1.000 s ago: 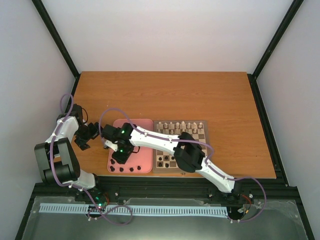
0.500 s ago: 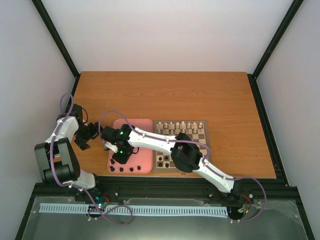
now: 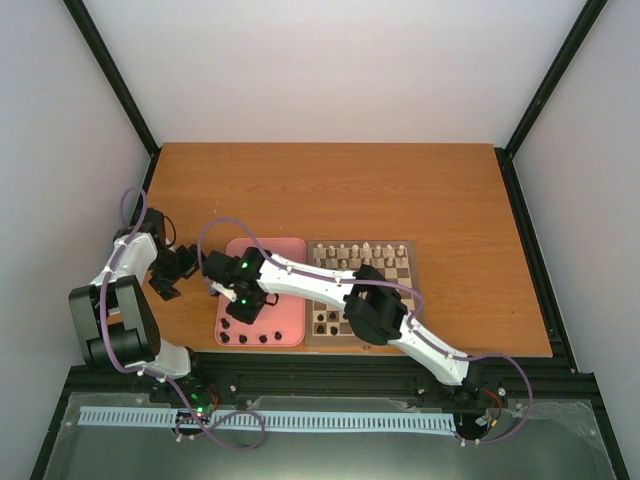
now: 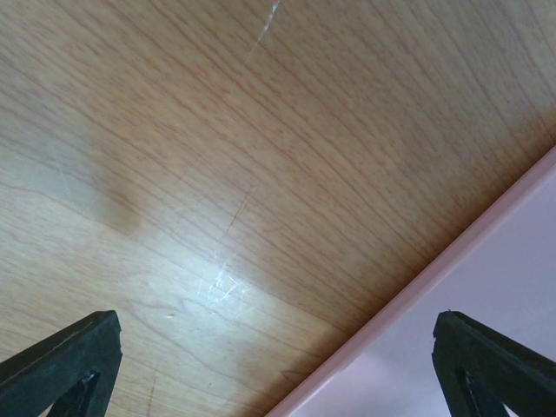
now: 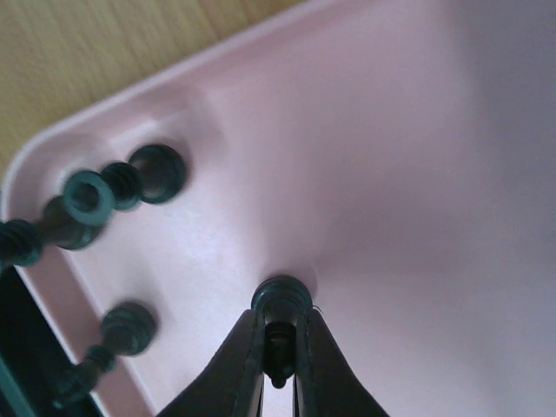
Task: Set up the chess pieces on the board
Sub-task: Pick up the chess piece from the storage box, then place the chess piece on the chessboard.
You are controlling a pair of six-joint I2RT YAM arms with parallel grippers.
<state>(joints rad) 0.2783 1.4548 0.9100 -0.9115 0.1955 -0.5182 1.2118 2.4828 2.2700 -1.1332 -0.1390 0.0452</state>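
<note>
Two arms reach over the wooden bench. The board lies at the bench's near edge, with pale pieces along its far rows and a pink tray just beside its left side.

On the left wrist, the left tool hangs spread over the tray's rim.

On the right wrist, the right tool pinches one dark piece in the tray. At least three more dark pieces lie near the tray's corner.

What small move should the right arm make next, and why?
Probably a straight lift: the right gripper is shut on a dark chess piece standing in the pink tray, so raising it clear seems sensible before carrying it to the board.
</note>
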